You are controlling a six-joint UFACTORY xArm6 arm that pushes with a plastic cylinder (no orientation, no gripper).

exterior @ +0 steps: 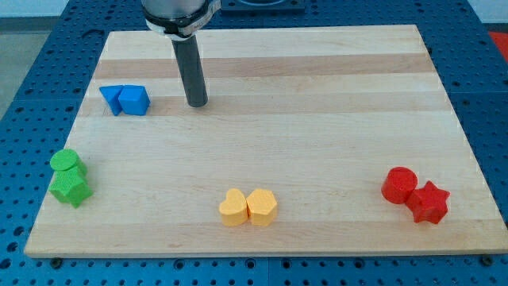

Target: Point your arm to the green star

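my tip (197, 103) sits on the pale wooden board (317, 95) near the view's top left, just right of two touching blue blocks (126, 100), shapes hard to call. no pincer on this arm, just a bare dark rod, so nothing to open or shut and nothing held.

the small green star-shaped block (71, 188) lies at the view's left edge, low down, touching a green round cylinder block (66, 162) just above it. well apart from my tip, down and to the left.

handling, as i judge it: small, stiff, light, prob slides easy on smooth wood, so any nudge shifts it. no hold needed, only pointing; stop just short, approaching from its right side, where it's free.

room: star is v close to the board's left edge, so a push from the right could tip it off. diagonal path from tip to star looks open once i pass below the blue pair. yellow heart and yellow hexagon at bottom centre, red cylinder (398, 185) and red star (429, 202) at bottom right, all well out of the way.
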